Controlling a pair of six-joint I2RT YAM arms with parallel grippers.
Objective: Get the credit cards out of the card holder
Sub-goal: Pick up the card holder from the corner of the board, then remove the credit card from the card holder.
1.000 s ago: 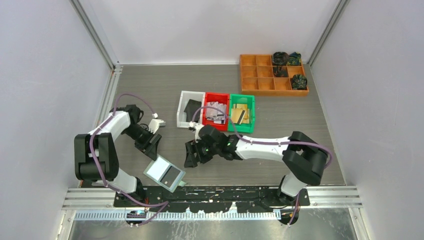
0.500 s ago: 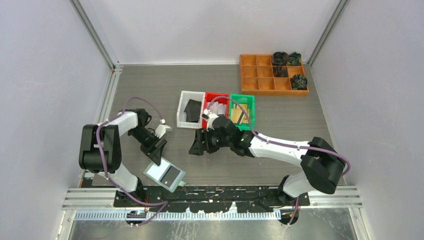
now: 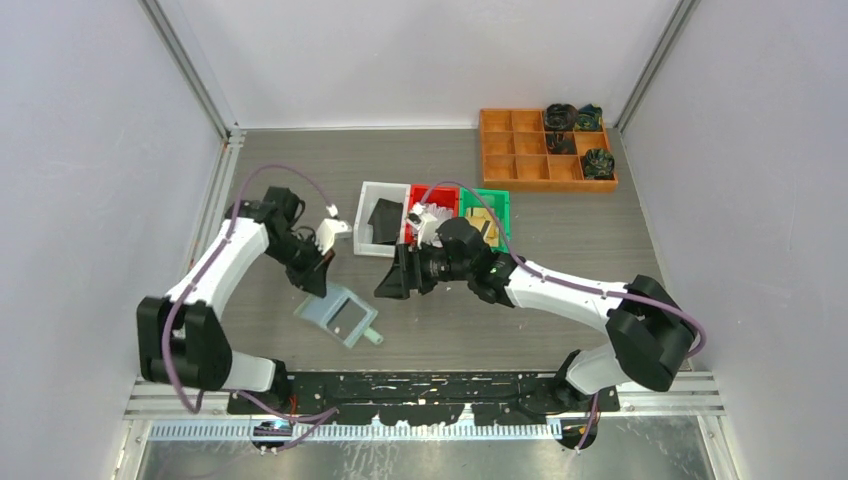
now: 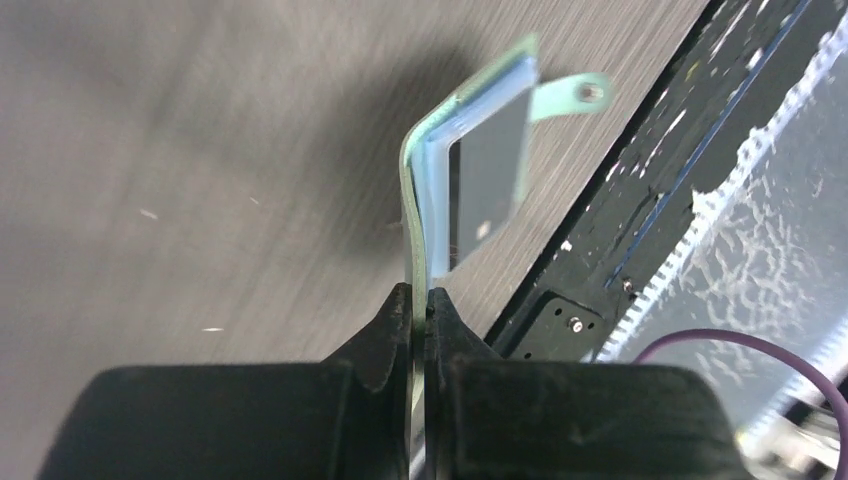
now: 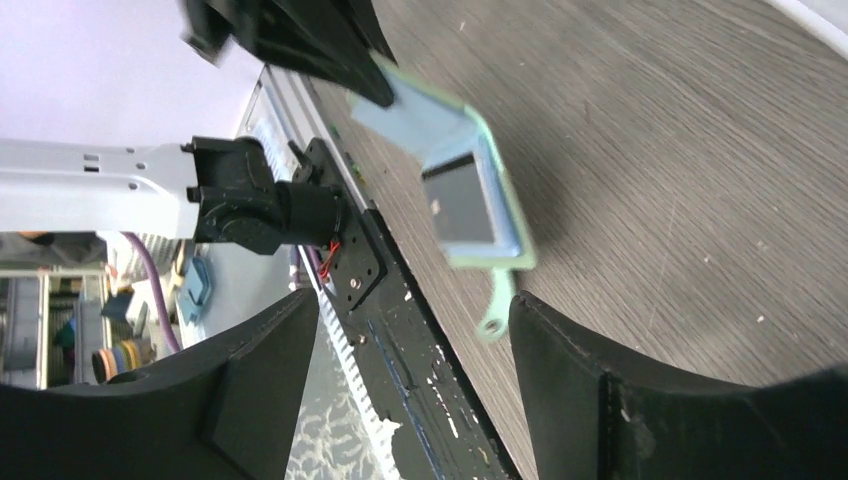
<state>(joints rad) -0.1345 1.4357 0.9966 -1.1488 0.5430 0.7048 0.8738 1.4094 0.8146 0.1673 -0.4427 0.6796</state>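
Note:
The pale mint-green card holder (image 3: 338,315) hangs tilted just above the table, and my left gripper (image 3: 316,278) is shut on its upper edge. In the left wrist view the jaws (image 4: 421,300) pinch the thin green flap, and the card holder (image 4: 425,190) extends away with its snap tab at the far end. A dark credit card (image 3: 348,320) shows through its clear pocket (image 5: 458,205). My right gripper (image 3: 392,285) stands open a little to the right of the holder, apart from it; in its own view the card holder (image 5: 420,125) lies beyond its fingers (image 5: 410,305).
White bin (image 3: 364,222) with a black card, red bin (image 3: 440,192) and green bin (image 3: 497,200) with gold cards stand behind the right gripper. An orange compartment tray (image 3: 512,150) sits at the back right. The black base rail (image 3: 450,385) runs along the near edge.
My left gripper has shut on the card holder and drawn it up and away from the near edge. The right gripper has moved toward the bins and opened a little wider.

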